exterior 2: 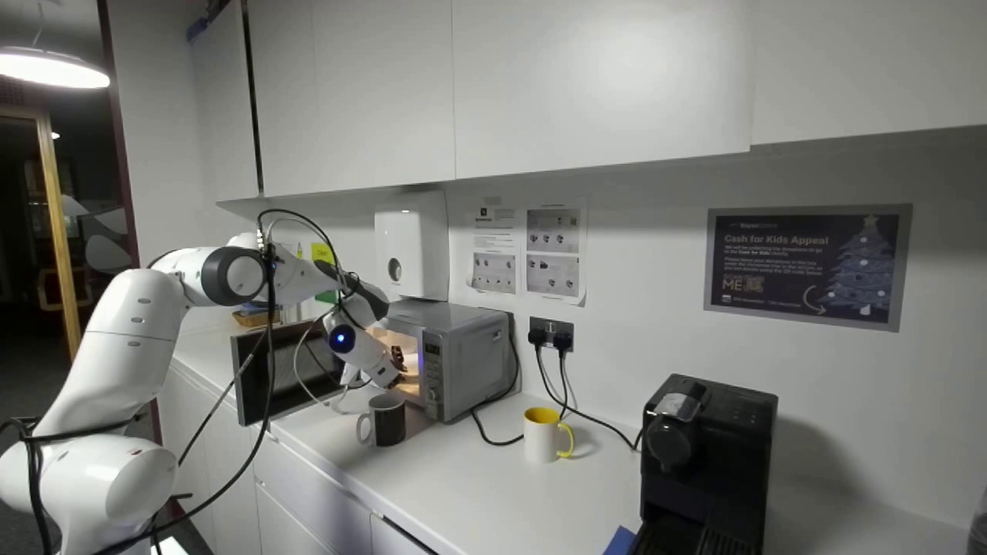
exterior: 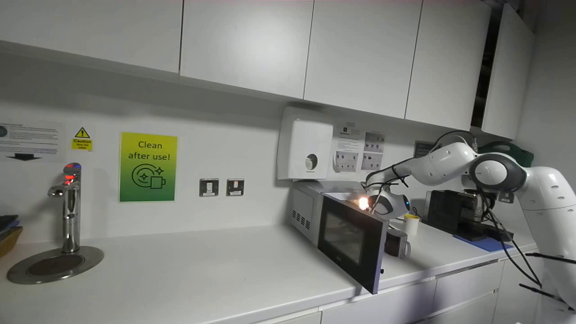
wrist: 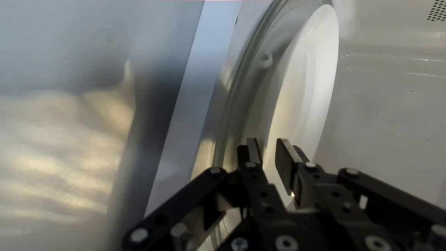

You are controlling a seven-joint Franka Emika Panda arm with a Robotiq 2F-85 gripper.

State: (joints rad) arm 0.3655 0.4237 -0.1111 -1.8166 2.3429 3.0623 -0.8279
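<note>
The gripper (wrist: pixel 267 146), nearest in the wrist view, has its fingers parted by a narrow gap; the rim of a white plate (wrist: pixel 308 87) lies between them, contact not discernible. The plate is inside the microwave (exterior 2: pixel 482 362), over the glass turntable (wrist: pixel 232 104). In an exterior view, the microwave's door (exterior 2: pixel 253 393) stands swung open at left; a dark mug (exterior 2: pixel 393 422) stands on the near side, a white mug (exterior 2: pixel 541 439) with yellow interior to the right, and a black coffee machine (exterior 2: pixel 709 462) farther right.
</note>
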